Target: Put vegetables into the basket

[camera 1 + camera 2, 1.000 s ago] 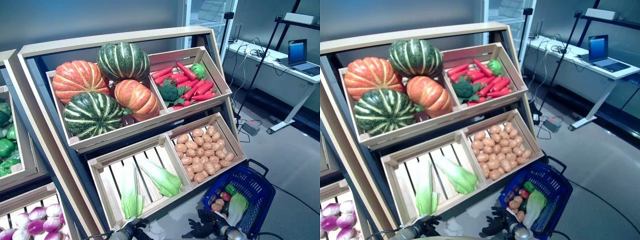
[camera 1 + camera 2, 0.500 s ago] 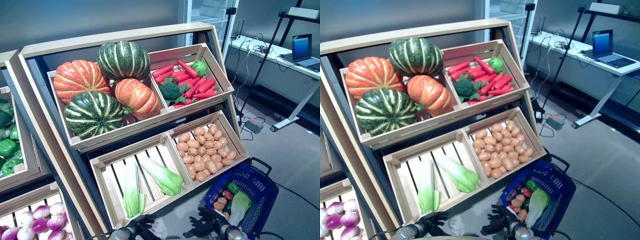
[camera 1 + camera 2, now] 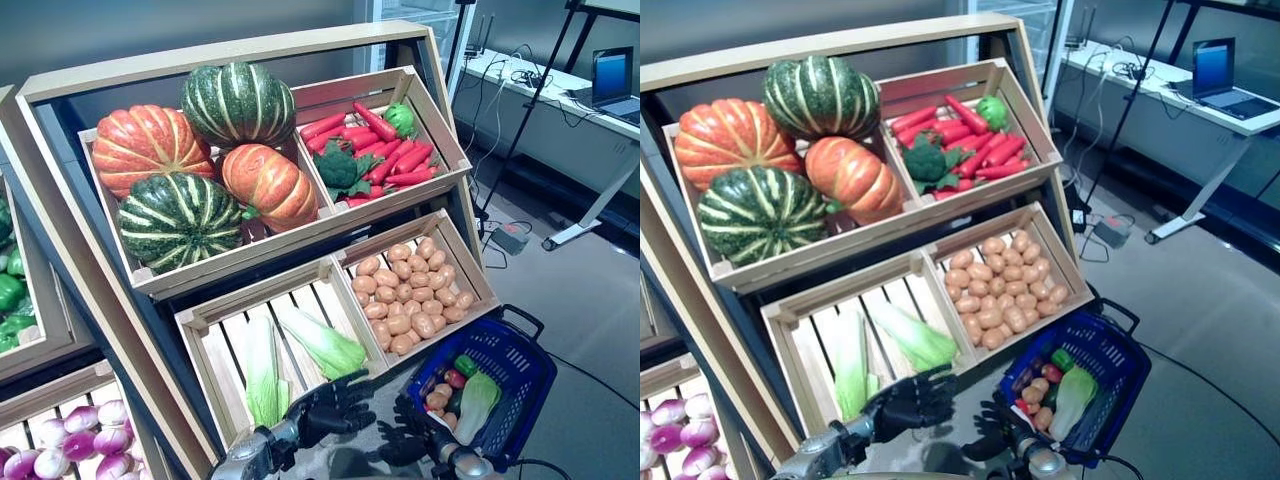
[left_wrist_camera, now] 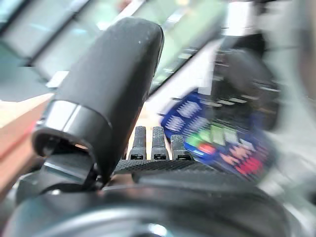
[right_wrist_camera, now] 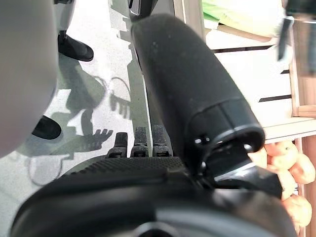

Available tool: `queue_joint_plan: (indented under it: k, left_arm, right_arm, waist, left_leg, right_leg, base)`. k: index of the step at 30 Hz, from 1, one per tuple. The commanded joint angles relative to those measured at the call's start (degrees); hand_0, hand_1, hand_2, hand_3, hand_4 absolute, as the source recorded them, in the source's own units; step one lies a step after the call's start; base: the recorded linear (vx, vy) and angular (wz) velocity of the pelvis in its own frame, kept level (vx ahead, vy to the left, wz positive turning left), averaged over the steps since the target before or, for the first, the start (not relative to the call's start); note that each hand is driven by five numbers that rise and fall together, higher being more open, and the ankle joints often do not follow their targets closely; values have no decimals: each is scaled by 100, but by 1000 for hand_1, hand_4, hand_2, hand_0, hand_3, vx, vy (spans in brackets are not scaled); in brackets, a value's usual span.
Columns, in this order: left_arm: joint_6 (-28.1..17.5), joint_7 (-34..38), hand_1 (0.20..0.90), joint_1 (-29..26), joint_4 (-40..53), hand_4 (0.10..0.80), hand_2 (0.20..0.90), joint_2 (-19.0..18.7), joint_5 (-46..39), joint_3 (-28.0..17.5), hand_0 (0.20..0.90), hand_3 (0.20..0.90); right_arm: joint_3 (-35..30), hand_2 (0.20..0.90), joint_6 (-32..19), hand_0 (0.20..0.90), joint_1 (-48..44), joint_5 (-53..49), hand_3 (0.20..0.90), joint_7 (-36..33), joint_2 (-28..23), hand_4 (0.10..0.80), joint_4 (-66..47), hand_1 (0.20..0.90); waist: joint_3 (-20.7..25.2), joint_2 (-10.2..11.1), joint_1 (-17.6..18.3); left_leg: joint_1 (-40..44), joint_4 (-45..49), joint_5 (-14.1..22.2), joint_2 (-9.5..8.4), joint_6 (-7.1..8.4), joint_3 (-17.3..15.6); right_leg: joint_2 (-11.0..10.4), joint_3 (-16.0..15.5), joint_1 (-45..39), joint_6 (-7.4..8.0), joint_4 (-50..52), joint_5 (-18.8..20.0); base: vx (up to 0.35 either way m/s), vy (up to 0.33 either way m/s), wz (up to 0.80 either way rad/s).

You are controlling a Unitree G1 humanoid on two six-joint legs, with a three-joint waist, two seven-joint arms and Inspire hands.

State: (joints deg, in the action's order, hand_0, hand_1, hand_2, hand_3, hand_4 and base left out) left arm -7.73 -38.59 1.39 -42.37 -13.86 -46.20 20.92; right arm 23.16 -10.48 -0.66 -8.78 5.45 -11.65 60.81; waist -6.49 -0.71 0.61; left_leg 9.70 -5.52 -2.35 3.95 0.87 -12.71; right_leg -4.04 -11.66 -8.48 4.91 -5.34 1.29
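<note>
Both hands empty near the crates.
We see left hand (image 3: pixel 335 408) fingers spread loose by the cabbage crate (image 3: pixel 215 350); right hand (image 3: pixel 410 440) relaxed beside blue basket (image 3: pixel 520 385) on the floor, vegetables (image 3: pixel 462 395) inside.

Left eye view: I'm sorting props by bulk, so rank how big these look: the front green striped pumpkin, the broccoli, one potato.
1. Green striped pumpkin, clearly largest.
2. Broccoli.
3. One potato, smallest, though it sits nearer the camera.
</note>
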Motion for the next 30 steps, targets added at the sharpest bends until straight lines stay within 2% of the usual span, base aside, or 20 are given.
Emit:
queue_joint_plan:
  k: [1,3,4,5,6,7,8,9,12,15,19,22,27,30]
  left_arm:
    - [-981,478,900,-640,668,800,900,97,-605,-377,900,900]
    - [-1416,1287,900,-655,992,800,900,54,-212,-590,900,900]
    - [-1419,1344,900,-658,1031,800,900,43,-170,-611,900,900]
    - [-1628,1993,900,-696,1335,800,900,-45,297,-766,900,900]
    - [-1651,2171,900,-710,1429,800,900,-76,389,-812,900,900]
    - [-1792,2759,900,-746,1626,800,900,-161,889,-935,900,900]
    - [-1818,2916,900,-756,1680,800,900,-186,1056,-957,900,900]
    - [-1925,3559,900,-803,1837,800,900,-300,1639,-1007,900,900]
    - [-1927,4960,900,-918,1937,800,900,-538,3049,-1021,900,900]
    - [-1647,5888,900,-1071,1958,800,900,-717,3784,-992,900,900]
    - [-1440,6802,900,-1331,1863,800,900,-834,4379,-915,900,900]
    - [-1352,7364,900,-1646,1715,800,900,-873,4456,-819,900,900]
    - [-1355,7870,900,-2100,1465,800,900,-749,4261,-823,900,900]
    - [-1235,8078,900,-2192,1452,800,900,-689,4323,-859,900,900]
  right_arm:
    - [-10,900,-257,900,-352,138,900,-275,-32,800,-207,900]
    - [-56,900,-225,900,-263,-80,900,-293,-25,800,-415,900]
    - [-62,900,-222,900,-255,-98,900,-292,-26,800,-435,900]
    - [-121,900,-281,900,-176,-334,900,-338,-15,800,-633,900]
    - [-142,900,-312,900,-147,-385,900,-353,-11,800,-691,900]
    - [-188,900,-491,900,-60,-535,900,-401,-10,800,-857,900]
    - [-198,900,-496,900,-31,-553,900,-416,-10,800,-929,900]
    - [-238,900,-542,900,82,-747,900,-448,-17,800,-1284,900]
    - [-304,900,-714,900,303,-961,900,-567,-55,800,-2000,900]
    - [-311,900,-985,900,395,-831,900,-982,-116,800,-2513,900]
    - [-252,900,-1298,900,264,-518,900,-1508,-334,800,-3189,900]
    - [-179,900,-1479,900,-14,-283,900,-1943,-582,800,-3541,900]
    - [-158,900,-1340,900,-528,-610,900,-2180,-769,800,-3526,900]
    - [-229,900,-1582,900,-586,-584,900,-2312,-835,800,-3554,900]
  waist:
    - [-212,113,-67]
    - [-225,130,-82]
    - [-226,132,-83]
    - [-236,150,-98]
    - [-239,150,-97]
    - [-246,151,-92]
    - [-247,152,-86]
    - [-251,154,-56]
    - [-300,158,49]
    - [-405,128,123]
    - [-747,61,185]
    - [-1056,42,215]
    - [-1400,27,246]
    - [-1535,16,266]
  left_leg:
    - [279,52,855,-227,-71,52]
    - [285,52,852,-228,-64,69]
    - [286,52,851,-229,-64,71]
    - [290,52,842,-234,-60,96]
    - [292,52,841,-237,-60,106]
    - [298,52,840,-241,-62,117]
    - [299,52,838,-242,-62,117]
    - [292,52,826,-244,-63,116]
    - [252,52,794,-243,-61,101]
    - [196,52,714,-229,-68,95]
    - [-317,552,706,-180,-49,160]
    - [-734,849,678,-183,-8,212]
    - [-1199,1206,698,-209,50,217]
    - [-1392,1548,788,-223,51,237]
  right_leg:
    - [13,-319,-402,-146,34,-464]
    - [8,-344,-423,-154,34,-473]
    - [8,-347,-426,-156,34,-474]
    - [9,-359,-442,-173,34,-480]
    - [10,-360,-448,-177,34,-482]
    - [13,-357,-460,-185,34,-489]
    - [12,-358,-461,-184,34,-490]
    - [10,-361,-459,-181,34,-487]
    - [22,-337,-420,-182,34,-481]
    - [11,-319,-263,-210,287,-584]
    - [-94,-281,355,-303,1078,-831]
    - [-142,-232,732,-339,1337,-879]
    - [-189,-198,1113,-389,1540,-931]
    - [-227,-178,1267,-426,1812,-1019]
  base:
    - [0,0,0]
    - [0,0,0]
    - [0,0,0]
    - [0,0,0]
    - [58,14,2]
    - [43,15,2]
    - [62,23,2]
    - [51,19,2]
    - [54,24,2]
    - [37,34,0]
    - [-72,41,-2]
    - [-155,32,-1]
    - [-115,42,-2]
    - [-47,52,-4]
